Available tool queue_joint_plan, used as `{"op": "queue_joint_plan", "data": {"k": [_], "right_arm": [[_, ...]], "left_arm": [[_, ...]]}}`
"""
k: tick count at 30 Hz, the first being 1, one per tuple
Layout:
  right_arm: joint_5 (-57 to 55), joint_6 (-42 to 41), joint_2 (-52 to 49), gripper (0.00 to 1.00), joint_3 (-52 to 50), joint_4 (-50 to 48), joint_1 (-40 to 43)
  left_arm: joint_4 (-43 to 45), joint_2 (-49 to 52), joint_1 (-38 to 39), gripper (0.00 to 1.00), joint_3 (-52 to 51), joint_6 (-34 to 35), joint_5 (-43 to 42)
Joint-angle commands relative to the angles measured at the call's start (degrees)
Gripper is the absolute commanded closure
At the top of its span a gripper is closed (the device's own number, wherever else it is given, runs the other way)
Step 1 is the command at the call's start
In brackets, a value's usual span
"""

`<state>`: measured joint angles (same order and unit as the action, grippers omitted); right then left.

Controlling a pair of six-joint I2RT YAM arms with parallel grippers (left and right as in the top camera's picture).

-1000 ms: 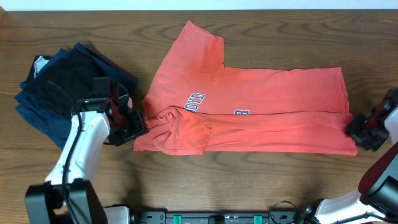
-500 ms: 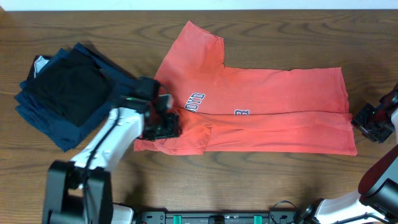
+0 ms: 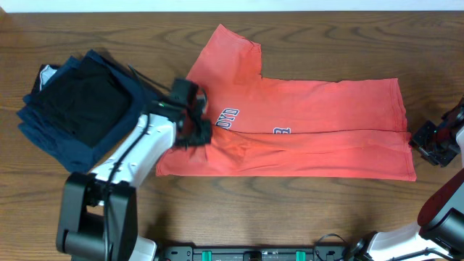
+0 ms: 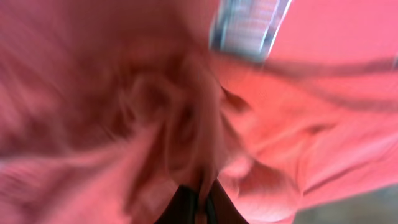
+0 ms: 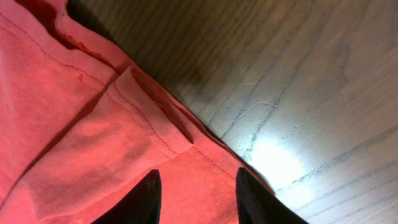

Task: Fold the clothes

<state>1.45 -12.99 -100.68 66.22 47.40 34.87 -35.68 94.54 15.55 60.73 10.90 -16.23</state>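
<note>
On my left wrist feed, the shirt fills nearly the whole blurred frame, bunched into folds that run down into my left gripper. Its dark fingers sit close together, pinching the cloth. Lettering shows at the top and table at the bottom right.

Before me, the dark wooden table bears a coral-red T-shirt spread flat across centre and right, its lower edge folded over, and folded navy garments stacked at left.
</note>
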Motion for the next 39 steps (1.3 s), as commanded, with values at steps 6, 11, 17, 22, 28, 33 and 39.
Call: {"op": "queue_joint_plan", "data": {"k": [6,11,17,22,28,33,39], "right_arm": [[0.1,0.5,0.9,0.62,-0.3,0.2,0.3],[0.1,0.4,0.9,0.62,-0.3,0.1,0.3],[0.1,0.4,0.9,0.62,-0.3,0.2,0.3],[0.1,0.4,0.9,0.62,-0.3,0.3,0.3],[0.1,0.4,0.9,0.62,-0.3,0.4,0.3],[0.1,0.4,0.9,0.62,-0.3,0.5,0.3],[0.1,0.5,0.9,0.62,-0.3,1.0,0.3]], "left_arm": [[-4.5,-2.0,-2.2,0.29,3.3,0.8,5.1],[-10.0,-2.0,-2.3,0.3,3.0,0.8,7.1],[-4.9,-1.8,-2.3,0.7,-0.6,1.9,6.2],[-0.5,0.6,-2.3,0.8,-1.7,1.9,6.3],[4.9,7.6,-2.3,0.8,-1.7,3.4,6.5],[5.2,10.8,-2.9,0.8,-1.6,5.1,10.2],[2.8,8.0,-6.0,0.75,-0.8,6.0,10.9]]}}
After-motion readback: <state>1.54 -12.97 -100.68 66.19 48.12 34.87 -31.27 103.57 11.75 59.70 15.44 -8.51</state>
